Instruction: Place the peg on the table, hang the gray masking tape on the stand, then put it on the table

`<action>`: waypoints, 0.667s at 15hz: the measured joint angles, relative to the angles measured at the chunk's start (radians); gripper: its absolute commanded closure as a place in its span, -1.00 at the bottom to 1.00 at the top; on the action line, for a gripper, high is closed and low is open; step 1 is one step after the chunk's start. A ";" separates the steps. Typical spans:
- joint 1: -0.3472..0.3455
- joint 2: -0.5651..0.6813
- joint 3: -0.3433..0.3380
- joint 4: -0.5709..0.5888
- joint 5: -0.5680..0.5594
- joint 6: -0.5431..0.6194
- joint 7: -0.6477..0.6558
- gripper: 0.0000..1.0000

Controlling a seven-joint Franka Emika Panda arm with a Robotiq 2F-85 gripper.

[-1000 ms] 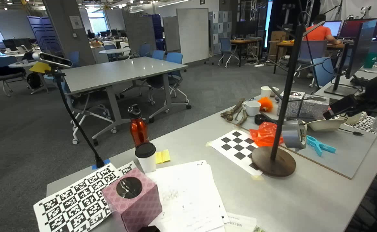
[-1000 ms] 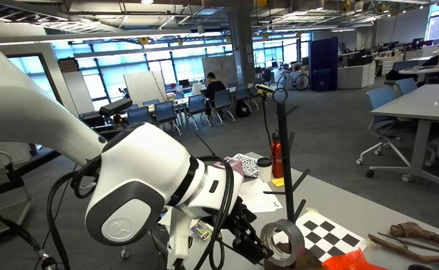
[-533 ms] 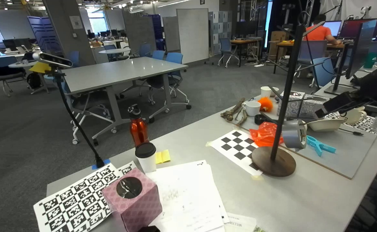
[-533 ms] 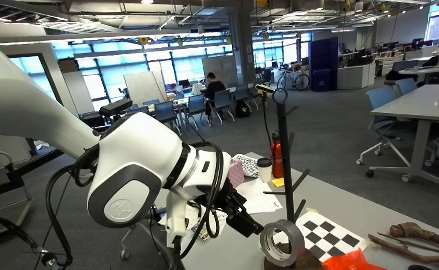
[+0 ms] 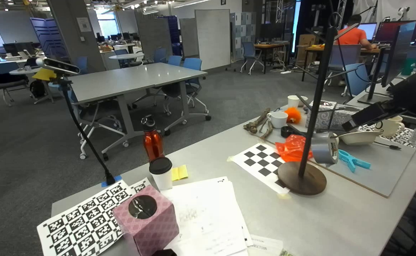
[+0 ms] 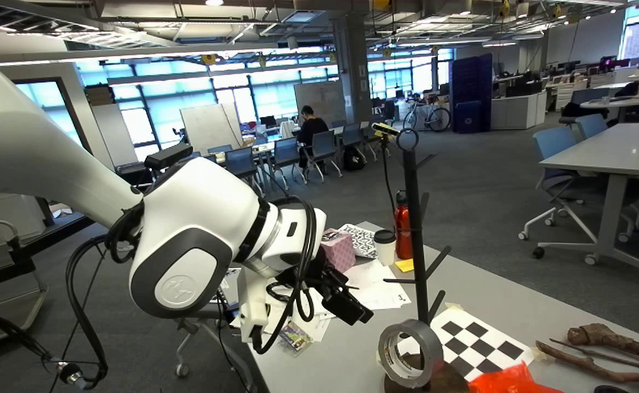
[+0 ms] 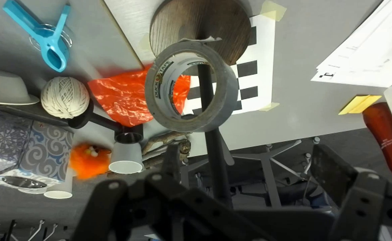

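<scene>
The gray duct tape (image 5: 322,148) is hanging on edge, low on the stand (image 5: 317,99), near its foot. The pincer (image 7: 249,164) is standing spread wide, holding nothing, near the tape but apart from it. The peg (image 7: 50,43) is lying on the gray mat (image 5: 382,174) that is covering part of the counter (image 5: 343,217), so the first placing is looking finished to me, and the hanging too; by that reading, only the last step is remaining, putting the tape down on the counter.

The next move, I am judging, is calling for setting the jaws with one on each side of the tape's wall, gripping, easing it outward past the tip of its short side arm, then lowering it without knocking the stand.

As for looks, the tape is showing a silver-gray outside, and its pale core is carrying dark print, with DUCK TAPE reading clearly in the wrist view. A ragged loose end is sticking out from the rim on the side toward the stand's foot. The wide hole is letting the dark pole show through. The side arm bearing the tape is barely showing, so whether it is also leaning against the pole, I am not able to tell.
</scene>
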 measured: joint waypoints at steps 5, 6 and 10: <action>0.000 -0.009 0.017 0.000 0.000 0.000 0.000 -1.00; 0.000 -0.009 0.017 0.000 0.000 0.000 0.000 -1.00; 0.000 -0.009 0.017 0.000 0.000 0.000 0.000 -1.00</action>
